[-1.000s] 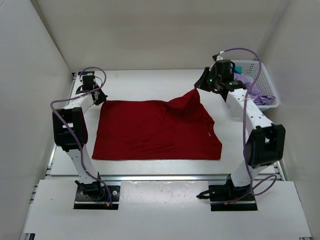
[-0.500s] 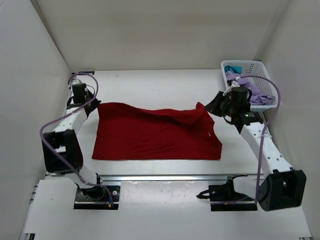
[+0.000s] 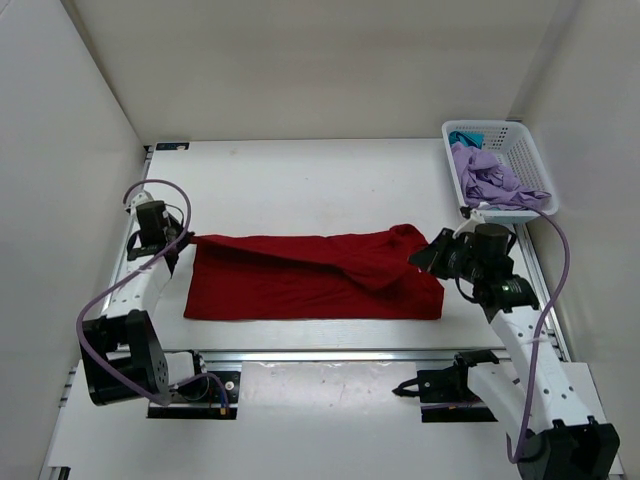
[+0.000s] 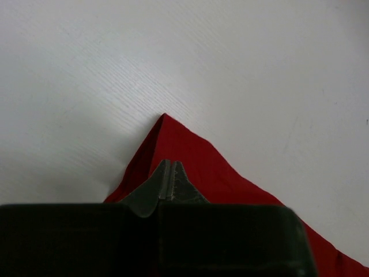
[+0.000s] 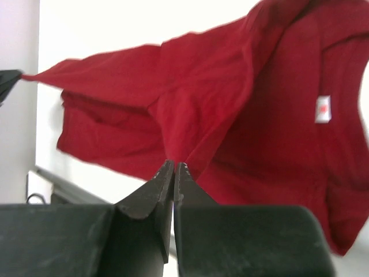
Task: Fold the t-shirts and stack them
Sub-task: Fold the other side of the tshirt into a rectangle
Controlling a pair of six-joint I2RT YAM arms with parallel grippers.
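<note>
top, step: we judge a half-fold, with the far edge of the red shirt (image 3: 310, 285) due to go onto the near hem.
top, left gripper: the left gripper (image 3: 186, 240) is clenched on the far-left corner, low over the table (image 3: 300, 180).
top, right gripper: the right gripper (image 3: 422, 258) is clenched on the bunched right side of the shirt.
top, how to: we'd hold both corners level with the edge taut between them and line them up over the near corners. Then lower to the cloth and only then let go. The right side looks bunched, so it probably needs an outward pull first.
top, red shirt: it sits mid-table. The lower layer is flat and the upper layer is a raised ridge between the grippers.
top, others: the purple shirt (image 3: 492, 180) and teal shirt (image 3: 462, 137) are heaped in the basket (image 3: 490, 124) at far right, not yet folded.
left wrist, jaws: the left gripper (image 4: 170, 167) tips are pressed together, pinching the red shirt (image 4: 196, 158).
left wrist, shirt: one pointed corner sticks out past the tips over bare table (image 4: 230, 57). The cloth is smooth here.
right wrist, jaws: the right gripper (image 5: 174, 168) tips meet on a fold of the red shirt (image 5: 230, 98).
right wrist, shirt: it hangs in soft folds, stretched toward a thin far corner at left. A small white tag (image 5: 323, 108) shows on the inside.
right wrist, risk: we think the pinch holds little cloth, so a fast pull could slip it.
</note>
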